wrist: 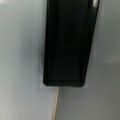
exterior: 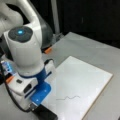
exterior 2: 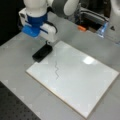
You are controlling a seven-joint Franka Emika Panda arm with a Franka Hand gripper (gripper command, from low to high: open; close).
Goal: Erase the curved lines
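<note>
Lying apart from the pincer [exterior 2: 47, 44], the curve lines [exterior 2: 56, 69] remain unerased.

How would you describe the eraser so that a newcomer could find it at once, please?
Find the white board lying on the grey table. At its edge beneath the blue-collared gripper lies the eraser, a black rectangular block. The only other dark mark is the curve lines, a thin wavy stroke, not a solid block.
</note>
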